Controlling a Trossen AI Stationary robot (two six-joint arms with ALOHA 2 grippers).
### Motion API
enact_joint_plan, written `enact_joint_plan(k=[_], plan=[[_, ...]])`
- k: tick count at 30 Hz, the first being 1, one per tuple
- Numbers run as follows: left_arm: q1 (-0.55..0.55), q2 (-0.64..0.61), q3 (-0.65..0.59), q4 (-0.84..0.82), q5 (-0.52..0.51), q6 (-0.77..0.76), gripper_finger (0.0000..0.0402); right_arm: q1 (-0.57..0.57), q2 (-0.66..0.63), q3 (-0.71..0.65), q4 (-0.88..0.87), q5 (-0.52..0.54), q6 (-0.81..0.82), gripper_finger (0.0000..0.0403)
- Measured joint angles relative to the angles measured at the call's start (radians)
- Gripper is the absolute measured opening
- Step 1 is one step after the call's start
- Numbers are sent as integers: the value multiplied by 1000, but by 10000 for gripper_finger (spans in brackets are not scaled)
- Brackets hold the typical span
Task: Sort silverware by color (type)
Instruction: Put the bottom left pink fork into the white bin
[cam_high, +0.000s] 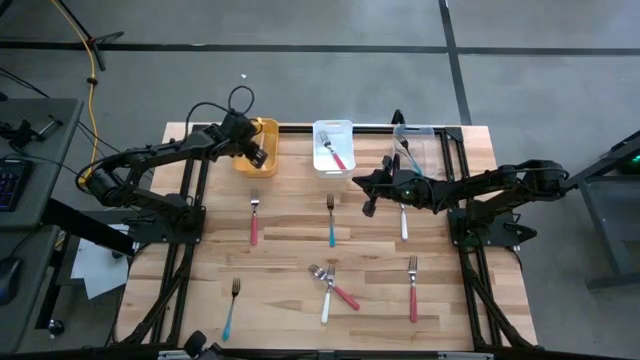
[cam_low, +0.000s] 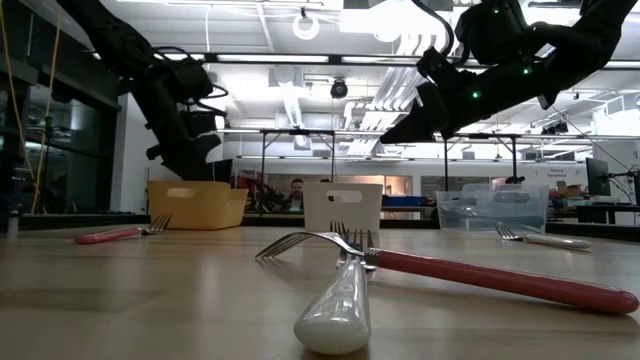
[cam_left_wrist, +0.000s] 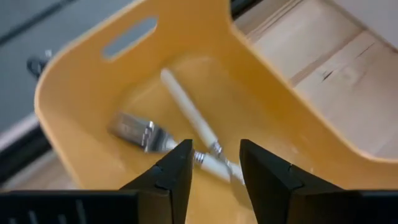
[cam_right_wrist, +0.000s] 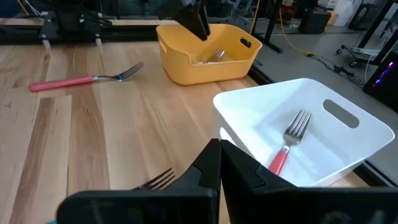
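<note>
Left wrist view: left gripper (cam_left_wrist: 214, 163), fingers parted and empty, hangs over the yellow bin (cam_left_wrist: 81, 87) holding two crossed white-handled pieces of silverware (apparently the whites' bin); right gripper (cam_right_wrist: 219, 163), pinched closed, waits beside the white bin (cam_right_wrist: 373, 140).

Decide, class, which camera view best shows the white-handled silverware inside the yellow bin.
The left wrist view: it looks straight into the yellow bin, showing two white-handled pieces crossed, partly hidden by the gripper fingers. The right wrist view catches only a glint; the high view shows only a bit of white handle beside the left gripper, and the low view hides the silverware behind the bin wall.
</note>
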Motion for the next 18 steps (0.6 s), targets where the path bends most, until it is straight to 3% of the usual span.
enact_joint_plan(k=[10, 18], plan=[[-74, -57, -2, 149, 23, 160, 65, -2, 0, 0, 1, 3, 53, 0], [-236, -90, -121, 476, 44, 220, 42, -2, 0, 30, 2, -2, 14, 0]])
